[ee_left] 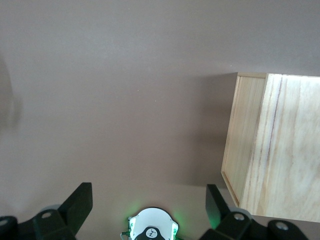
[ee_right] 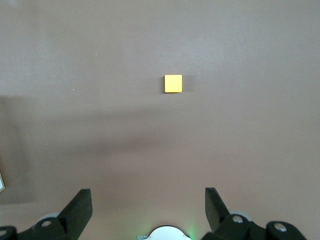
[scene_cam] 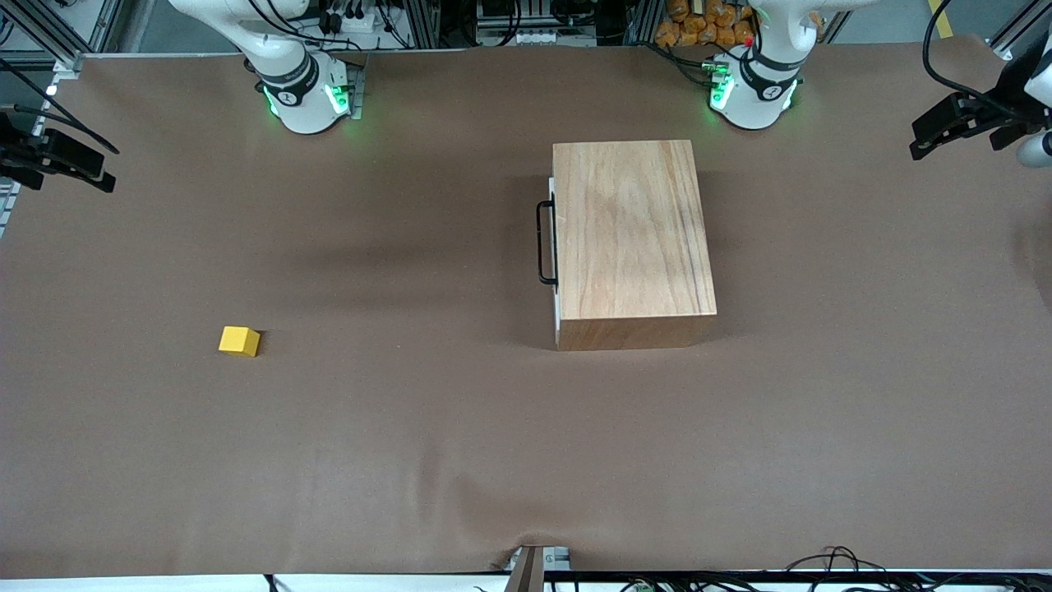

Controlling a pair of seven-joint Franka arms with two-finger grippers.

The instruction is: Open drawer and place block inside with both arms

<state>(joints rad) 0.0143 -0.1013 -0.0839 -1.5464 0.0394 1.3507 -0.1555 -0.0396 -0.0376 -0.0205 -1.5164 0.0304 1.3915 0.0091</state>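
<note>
Near the table (scene_cam: 460, 460) edges both grippers, left gripper (ee_left: 149, 210) and right gripper (ee_right: 147, 210), hang apparently spread, empty

Both arms raised and waiting; left hand (ee_left: 147, 200) and right hand (ee_right: 147, 200) high over counter (scene_cam: 411, 452) ends, fingers spread wide, holding nothing.

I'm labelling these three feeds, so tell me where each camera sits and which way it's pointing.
Front view: high across the table, facing both robot bases; shows the closed drawer in the wooden box, the block, and both grippers at the table's ends.
Left wrist view: on the left arm, looking down at the table and box; the open left gripper shows.
Right wrist view: on the right arm, looking down at the block; the open right gripper shows.
Shared: front and right wrist both show the block.
</note>
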